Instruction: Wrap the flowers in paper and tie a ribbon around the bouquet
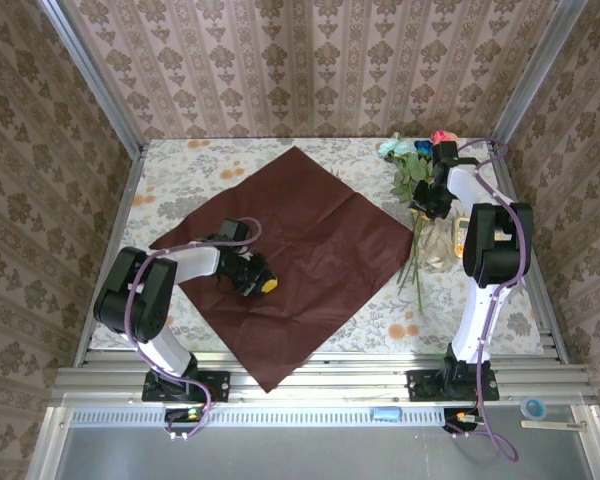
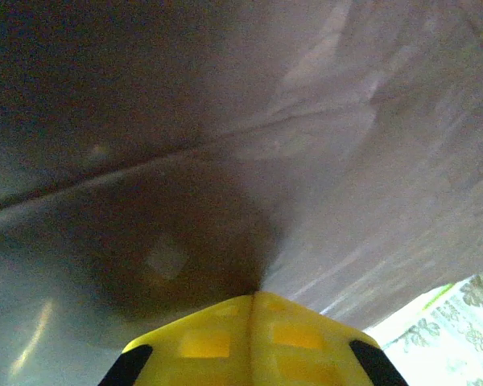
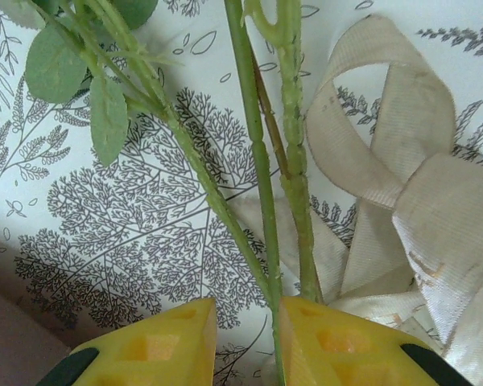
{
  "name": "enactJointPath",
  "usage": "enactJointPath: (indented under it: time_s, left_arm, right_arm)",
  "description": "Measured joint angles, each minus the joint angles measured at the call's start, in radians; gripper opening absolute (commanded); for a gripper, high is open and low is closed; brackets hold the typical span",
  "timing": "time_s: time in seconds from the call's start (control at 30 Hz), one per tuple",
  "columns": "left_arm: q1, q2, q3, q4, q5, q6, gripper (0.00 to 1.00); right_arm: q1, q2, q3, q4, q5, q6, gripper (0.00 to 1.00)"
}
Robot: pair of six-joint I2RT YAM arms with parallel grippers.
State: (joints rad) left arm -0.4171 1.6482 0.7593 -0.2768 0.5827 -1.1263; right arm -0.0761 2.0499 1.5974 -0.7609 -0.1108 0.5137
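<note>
Top external view, from the arm bases outward: the left gripper [image 1: 260, 281] sits low on the near-left part of the dark red paper [image 1: 320, 225]. The sheet lies spread flat like a diamond over the floral tablecloth [image 1: 180, 175]. On the left wrist camera its yellow fingers [image 2: 201, 342] are pressed tight together with the creased sheet right at their tips; whether a fold is caught between them I cannot tell. Just off the paper's right corner, the cream ribbon [image 1: 438, 245] lies in a loose heap on the cloth, beside the long green stems [image 1: 416, 262]. A little farther back the right gripper [image 1: 427, 210] points down over those stems. The right wrist camera shows its jaws spread, with the stems running through the gap and one touching the right-hand finger, and the ribbon looped just beside them. Farthest off, the flowers [image 1: 410, 150], teal, blue and red heads, lie near the table's back right corner, apart from the paper.
</note>
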Motion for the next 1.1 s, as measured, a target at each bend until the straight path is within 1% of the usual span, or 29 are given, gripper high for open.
enactJointPath:
  time_s: [0.3, 0.57, 0.93, 1.1]
  left_arm:
    - [0.008, -0.008, -0.002, -0.007, -0.01, 0.004, 0.05]
    - [0.011, -0.008, 0.012, -0.034, -0.016, 0.019, 0.05]
    - [0.013, -0.019, 0.03, -0.06, -0.022, 0.031, 0.04]
    - [0.013, -0.019, 0.032, -0.064, -0.022, 0.035, 0.04]
  right_arm:
    - [-0.021, 0.008, 0.0, 0.003, 0.03, -0.032, 0.28]
    - [-0.021, 0.075, 0.0, 0.006, 0.03, -0.044, 0.24]
    - [-0.016, 0.089, 0.027, 0.014, 0.053, -0.078, 0.06]
    - [-0.004, 0.082, 0.027, 0.014, 0.089, -0.098, 0.02]
